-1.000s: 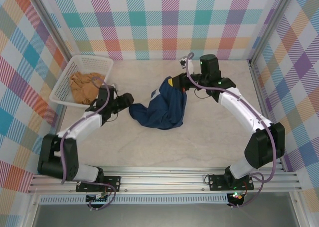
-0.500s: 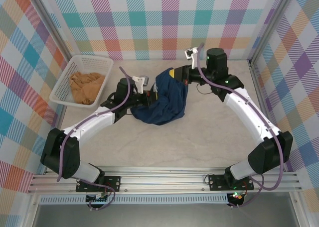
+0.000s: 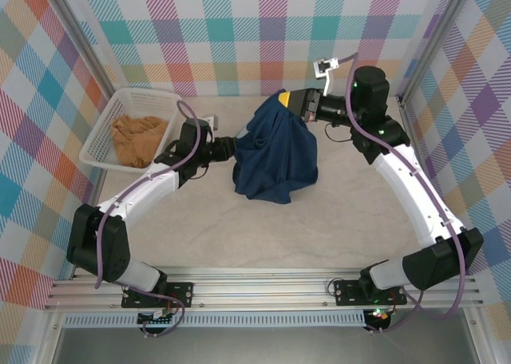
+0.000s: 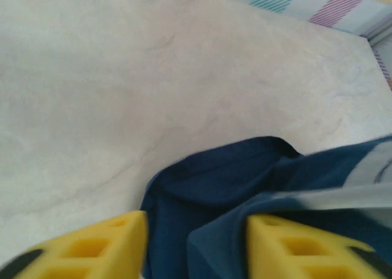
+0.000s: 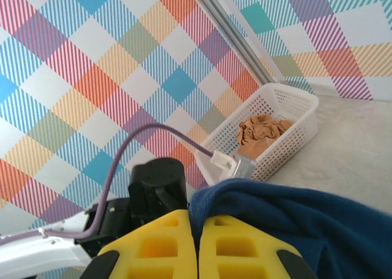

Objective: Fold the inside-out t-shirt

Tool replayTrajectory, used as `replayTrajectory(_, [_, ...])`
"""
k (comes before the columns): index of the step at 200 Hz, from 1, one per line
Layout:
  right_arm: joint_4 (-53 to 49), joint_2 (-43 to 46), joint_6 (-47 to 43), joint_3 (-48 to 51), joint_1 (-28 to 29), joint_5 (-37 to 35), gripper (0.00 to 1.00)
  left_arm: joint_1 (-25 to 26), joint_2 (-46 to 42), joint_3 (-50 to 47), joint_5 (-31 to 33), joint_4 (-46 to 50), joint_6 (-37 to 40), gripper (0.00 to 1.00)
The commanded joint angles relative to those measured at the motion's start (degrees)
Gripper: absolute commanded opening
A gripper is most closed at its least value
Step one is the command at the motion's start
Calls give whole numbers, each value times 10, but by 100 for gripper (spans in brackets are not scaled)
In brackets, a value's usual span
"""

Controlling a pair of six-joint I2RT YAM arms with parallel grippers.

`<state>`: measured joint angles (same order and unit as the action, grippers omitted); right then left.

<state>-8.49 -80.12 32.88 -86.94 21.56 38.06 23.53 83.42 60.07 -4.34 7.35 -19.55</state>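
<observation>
Since the earlier frames the right claw (image 3: 282,100) has risen and swung toward the back right corner. It has drawn the inside-out t-shirt (image 3: 275,152) up from a low crumpled heap into a longer drape. The left claw (image 3: 231,148), which a second ago sat nearer the basket (image 3: 101,124), has reached in to the shirt's left edge. In the right wrist view, the right claw's yellow fingers are pressed together and navy cloth bunches just past them. In the overhead view the shirt hangs from that point, so this claw has hold of the shirt's top. The left claw stands roughly half open. A fold of navy cloth lies between its fingers, but nothing shows it pinched, so I judge that it has no firm hold there. The shirt is near the middle of the worktop (image 3: 239,228), toward the back. Its upper part is lifted and its lower part trails onto the surface. The tan-orange garment (image 3: 137,138) lies in the basket, well apart from the shirt. The task looks barely begun: the shirt is bunched rather than spread, and no fold can be seen. Laying it flat and folding it are both left to do.
</observation>
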Motion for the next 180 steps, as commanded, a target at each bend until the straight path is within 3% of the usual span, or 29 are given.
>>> replayTrajectory(1, [68,-12,64,23,0,16,0,12,-101,-69,-27,-38,10,62])
replayTrajectory(17, [70,-19,76,31,0,9,0,29,-169,-117,-59,-97,10,69])
replayTrajectory(39, [72,-24,79,33,1,10,0,58,-203,-123,-120,-120,31,68])
replayTrajectory(72, [69,-29,80,35,4,10,0,86,-169,-84,-182,-114,72,61])
replayTrajectory(124, [69,-31,81,33,8,12,0,87,-85,-14,-178,-103,91,59])
replayTrajectory(180, [61,-22,75,39,9,10,0,87,-37,27,-177,-87,104,27])
